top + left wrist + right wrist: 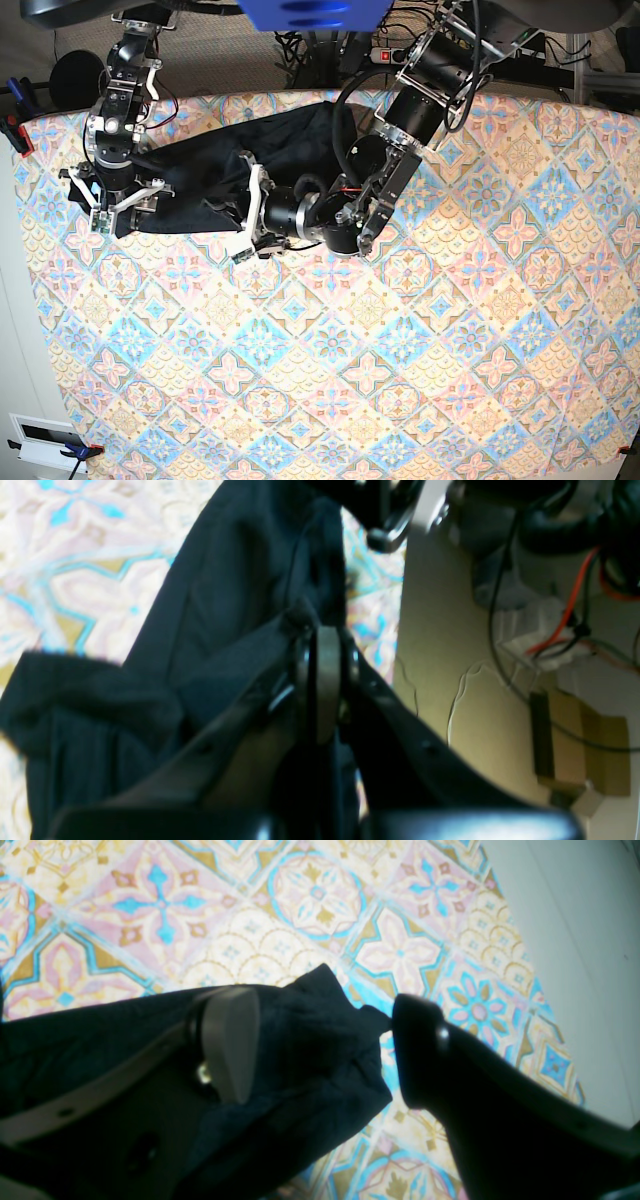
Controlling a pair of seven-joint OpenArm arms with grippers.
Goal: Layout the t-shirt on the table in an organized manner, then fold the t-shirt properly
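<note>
The black t-shirt point(210, 170) lies bunched along the right side of the table point(400, 350), stretching from under the left arm toward the right edge. My left gripper point(243, 210) is at the shirt's near edge. In the left wrist view its pads are pressed together on a fold of the t-shirt point(235, 580), so my left gripper point(316, 635) is shut on fabric. My right gripper point(122, 208) hovers over the shirt's right end. There its fingers stand wide apart, and my right gripper point(325, 1045) is open above a crumpled tip of the t-shirt point(320, 1040).
Cables and a power strip point(385, 55) run behind the table's far edge. The left wrist view shows the table's edge, bare floor point(440, 655) and cardboard boxes point(575, 740). Pale floor point(575, 940) borders the cloth beside the right gripper.
</note>
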